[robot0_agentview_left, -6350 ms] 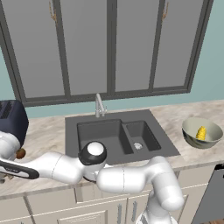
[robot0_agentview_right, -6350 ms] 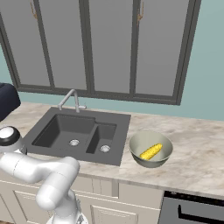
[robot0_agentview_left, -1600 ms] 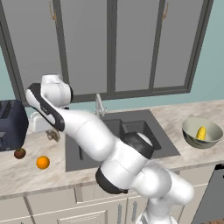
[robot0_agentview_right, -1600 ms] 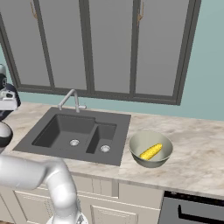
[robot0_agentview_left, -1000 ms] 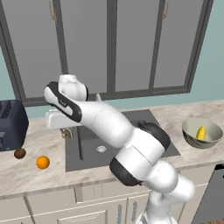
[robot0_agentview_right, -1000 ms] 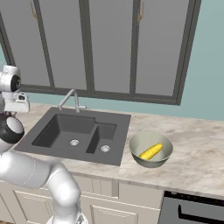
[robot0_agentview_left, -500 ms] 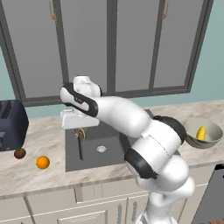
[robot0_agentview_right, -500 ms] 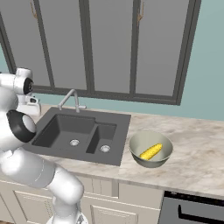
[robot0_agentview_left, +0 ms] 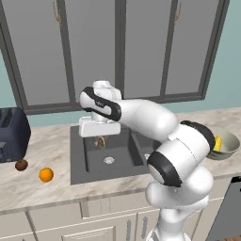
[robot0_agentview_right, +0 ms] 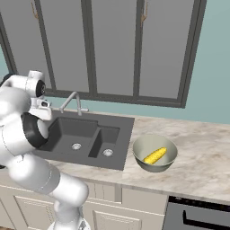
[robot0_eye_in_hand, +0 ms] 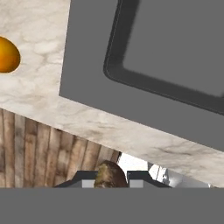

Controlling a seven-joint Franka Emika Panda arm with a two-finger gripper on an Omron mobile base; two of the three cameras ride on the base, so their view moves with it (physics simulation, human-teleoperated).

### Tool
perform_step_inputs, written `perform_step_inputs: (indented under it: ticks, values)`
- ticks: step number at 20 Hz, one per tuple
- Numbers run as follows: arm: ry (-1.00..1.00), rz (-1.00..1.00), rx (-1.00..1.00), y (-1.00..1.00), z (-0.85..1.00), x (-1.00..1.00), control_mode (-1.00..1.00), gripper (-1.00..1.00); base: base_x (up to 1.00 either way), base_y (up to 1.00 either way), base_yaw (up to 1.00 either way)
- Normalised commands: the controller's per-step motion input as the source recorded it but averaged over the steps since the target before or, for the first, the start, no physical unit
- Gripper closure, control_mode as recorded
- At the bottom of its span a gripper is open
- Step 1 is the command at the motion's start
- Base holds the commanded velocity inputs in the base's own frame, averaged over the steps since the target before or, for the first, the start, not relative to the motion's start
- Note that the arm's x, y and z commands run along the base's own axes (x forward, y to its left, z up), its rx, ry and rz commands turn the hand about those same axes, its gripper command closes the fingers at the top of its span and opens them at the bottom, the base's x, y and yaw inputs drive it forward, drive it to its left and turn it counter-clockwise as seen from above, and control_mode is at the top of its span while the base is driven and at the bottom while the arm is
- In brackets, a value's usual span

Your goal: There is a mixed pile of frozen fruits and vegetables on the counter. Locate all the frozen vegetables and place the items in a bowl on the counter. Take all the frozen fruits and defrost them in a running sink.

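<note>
Bowl [robot0_agentview_right: 154,152] right of sink [robot0_agentview_right: 83,137] held corn cob [robot0_agentview_right: 155,156]. Fingers [robot0_eye_in_hand: 141,177] clamped mushroom [robot0_eye_in_hand: 110,174] above sink's large basin.

- Teal wall [robot0_agentview_right: 211,67] behind tall grey glass-fronted cabinets [robot0_agentview_right: 112,49]
- Pale cabinet fronts [robot0_agentview_right: 112,215] under the bench
- Dark oven front [robot0_agentview_right: 197,215] at the right
- Wood-plank floor [robot0_eye_in_hand: 48,148] below

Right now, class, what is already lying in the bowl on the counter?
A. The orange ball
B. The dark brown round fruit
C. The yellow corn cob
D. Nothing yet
C. The right base view shows the yellow corn cob lying inside the pale grey-green bowl, while the orange ball and the dark brown fruit sit on the counter left of the sink.
</note>
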Motion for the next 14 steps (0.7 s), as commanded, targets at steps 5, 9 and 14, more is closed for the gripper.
perform_step_inputs:
  ticks: [5, 9, 14]
  values:
    - [0.0, -0.07, -0.03, -0.46, 0.01, -0.07, -1.0, 1.0, 0.0, 0.0, 0.0]
    - [0.0, -0.07, -0.01, -0.5, -0.07, -0.02, -1.0, 1.0, 0.0, 0.0, 0.0]
    - [0.0, -0.07, -0.01, -0.51, -0.03, -0.04, -1.0, 1.0, 0.0, 0.0, 0.0]
